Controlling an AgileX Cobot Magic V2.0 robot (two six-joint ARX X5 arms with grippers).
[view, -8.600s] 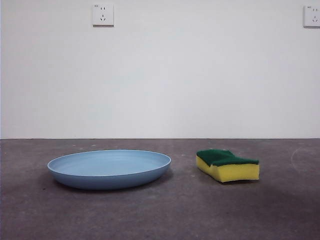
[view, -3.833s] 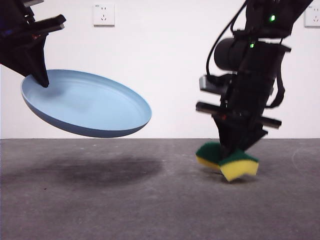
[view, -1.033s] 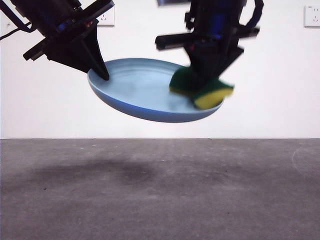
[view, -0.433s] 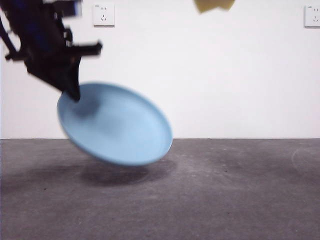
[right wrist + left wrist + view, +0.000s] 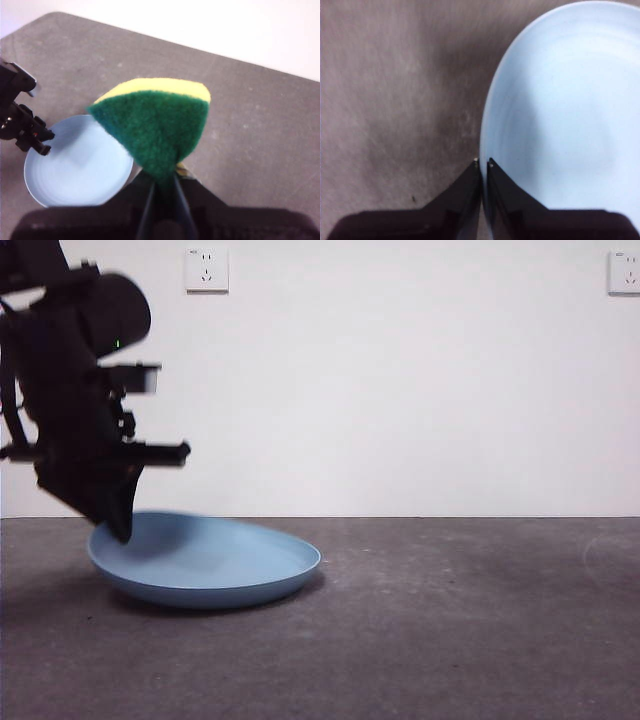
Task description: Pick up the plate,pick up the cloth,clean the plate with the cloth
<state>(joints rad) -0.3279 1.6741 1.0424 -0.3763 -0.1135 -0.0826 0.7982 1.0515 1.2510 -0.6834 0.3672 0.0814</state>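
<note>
Pinching the plate's rim, the left gripper (image 5: 483,162) has its two black jaws pressed nearly together on the light-blue edge — seen in the front view at the plate's left side (image 5: 118,530). The plate (image 5: 205,562) sits low on the grey table (image 5: 450,630), its gripped side raised a little, its far side down at the surface. The right gripper (image 5: 162,182) — out of the front view, high above the table — clamps the cloth (image 5: 155,125), a yellow sponge with a dark green scouring face, folded between its jaws. A white wall (image 5: 400,390) with a socket (image 5: 206,269) stands behind.
</note>
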